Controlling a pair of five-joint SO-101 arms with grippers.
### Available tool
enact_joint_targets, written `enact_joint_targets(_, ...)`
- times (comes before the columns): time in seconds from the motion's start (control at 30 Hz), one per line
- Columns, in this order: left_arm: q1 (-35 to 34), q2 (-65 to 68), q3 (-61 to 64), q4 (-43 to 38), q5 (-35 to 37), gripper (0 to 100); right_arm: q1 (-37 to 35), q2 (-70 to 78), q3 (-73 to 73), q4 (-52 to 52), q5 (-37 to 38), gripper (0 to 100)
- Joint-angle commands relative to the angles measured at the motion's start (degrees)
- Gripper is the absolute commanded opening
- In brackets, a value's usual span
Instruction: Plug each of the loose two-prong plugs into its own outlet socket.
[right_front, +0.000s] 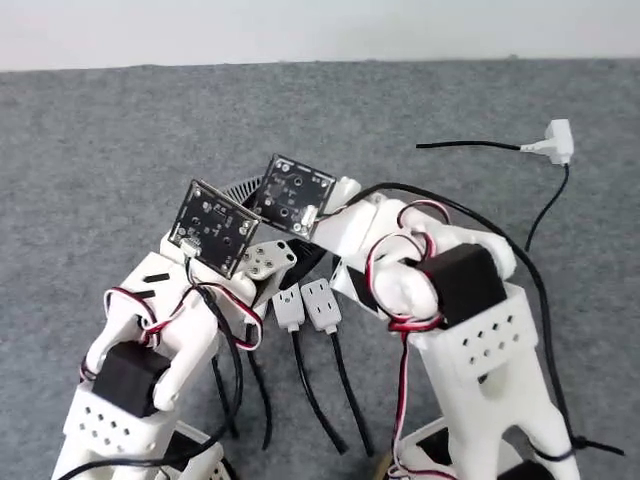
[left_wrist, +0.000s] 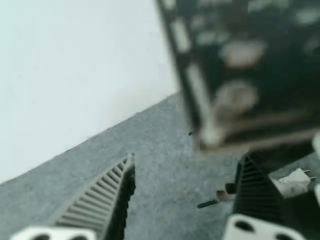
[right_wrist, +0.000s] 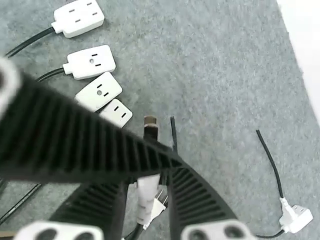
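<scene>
A grey carpeted table (right_front: 120, 130) runs back to a plain white wall. The right gripper (right_wrist: 148, 172) is pinching a white two-prong plug (right_wrist: 148, 197) between its black ribbed jaws. The plug is high above the table, well away from four white rectangular outlet sockets (right_wrist: 116, 112) on black cords. A second white plug (right_front: 556, 140) on a thin black cord lies toward the table's far right, well apart from both arms, and another lies beneath the right gripper, making three plugs in all. The left gripper (left_wrist: 188, 167) hangs spread wide, holding nothing. The right arm's black circuit board (left_wrist: 250, 65) sits close in front of it.
</scene>
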Motion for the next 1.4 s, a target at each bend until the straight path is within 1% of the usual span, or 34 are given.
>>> enact_joint_targets(0.0,0.2,-0.4,3.3,-3.3,0.6,31,-0.7,-2.6,-2.8,0.3,-0.9,0.9)
enact_joint_targets(0.23,0.1,-0.4,13.7,-9.1,0.4,31,-0.6,-5.0,-2.7,3.2,-0.9,0.9)
enact_joint_targets(0.5,0.1,-0.4,21.5,-14.4,0.4,31,-0.7,-7.2,-2.6,3.9,-0.9,0.9)
enact_joint_targets(0.6,0.1,-0.4,23.2,-15.6,0.4,31,-0.7,-7.0,-2.6,4.0,-2.2,0.9)
enact_joint_targets(1.07,0.1,-0.4,23.3,-15.6,0.6,31,-0.7,-6.7,-2.5,5.1,-2.5,0.9)
enact_joint_targets(1.23,0.1,-0.4,17.3,-12.9,0.9,31,-0.7,-6.7,-2.5,5.1,-2.8,0.9)
enact_joint_targets(1.37,-1.3,-0.4,12.0,-10.3,5.0,31,-0.7,-6.7,-2.5,5.1,-4.4,0.9)
